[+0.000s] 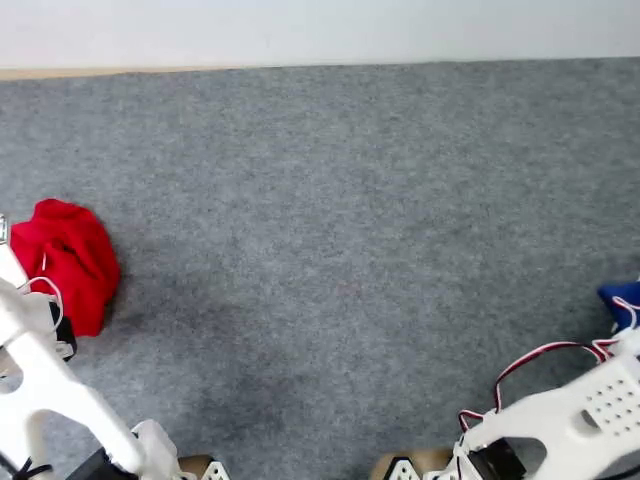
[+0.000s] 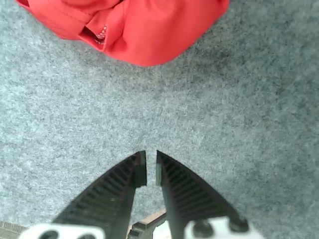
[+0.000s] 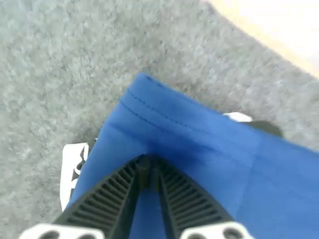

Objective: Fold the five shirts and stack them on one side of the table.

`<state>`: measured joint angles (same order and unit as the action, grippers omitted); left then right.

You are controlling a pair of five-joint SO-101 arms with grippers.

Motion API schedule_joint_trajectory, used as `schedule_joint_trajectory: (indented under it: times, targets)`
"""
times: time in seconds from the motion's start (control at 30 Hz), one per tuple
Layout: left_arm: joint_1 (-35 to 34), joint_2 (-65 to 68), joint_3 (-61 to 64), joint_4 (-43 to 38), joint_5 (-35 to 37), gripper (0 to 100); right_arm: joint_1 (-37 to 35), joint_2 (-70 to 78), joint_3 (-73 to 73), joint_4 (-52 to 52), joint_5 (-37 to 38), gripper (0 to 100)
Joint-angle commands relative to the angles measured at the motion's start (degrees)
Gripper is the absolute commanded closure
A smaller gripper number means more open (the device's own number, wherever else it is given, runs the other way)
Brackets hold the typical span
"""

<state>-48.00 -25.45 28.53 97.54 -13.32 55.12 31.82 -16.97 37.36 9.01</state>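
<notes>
At the left edge of the table, seen from above, the red shirt (image 1: 70, 262) lies crumpled in a heap on the grey mat (image 1: 350, 220). It is not folded. My left arm (image 1: 40, 385) stands just beside it, its white links partly overlapping the shirt's near side in the high view.

Left claw (image 2: 151, 169): clenched, the two black ridged fingers drawn together with only a thin slit between the tips. Nothing is held. The tips point at bare mat, and the red shirt lies a little ahead of them, apart from them and not touched.

Far over at the right edge, well apart from the red one, a corner of the blue shirt (image 1: 620, 298) shows. My right arm (image 1: 590, 410) reaches across the lower right corner toward it, red and white cables (image 1: 540, 355) looping off its side.

Right claw (image 3: 149, 167): clenched likewise, fingers nearly meeting. It sits directly over the blue shirt, tips down against the cloth near a stitched hem. Whether any fabric is caught between the tips I cannot tell. The blue cloth lies in flat layers with one corner pointing away from the claw. A white piece with dark print (image 3: 74, 169) sticks out from under its edge. What it is I cannot tell.

Along the table's far side runs a pale wooden strip (image 1: 60, 72).
</notes>
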Motion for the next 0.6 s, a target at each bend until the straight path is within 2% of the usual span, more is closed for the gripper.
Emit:
schedule_joint_trajectory:
  times: [0.0,0.33,0.57]
  targets:
    - [0.18,-1.67,-0.31,-0.62,-0.26,96,-2.07,-10.15,-3.08,4.53,-0.53,98.8]
    - [0.44,-1.67,-6.81,1.14,-0.26,96,-8.22,-29.93,-2.99,25.36,-0.53,98.8]
    - [0.44,-1.32,-8.57,0.79,-1.14,96,-13.76,-32.13,-2.90,43.47,-0.53,98.9]
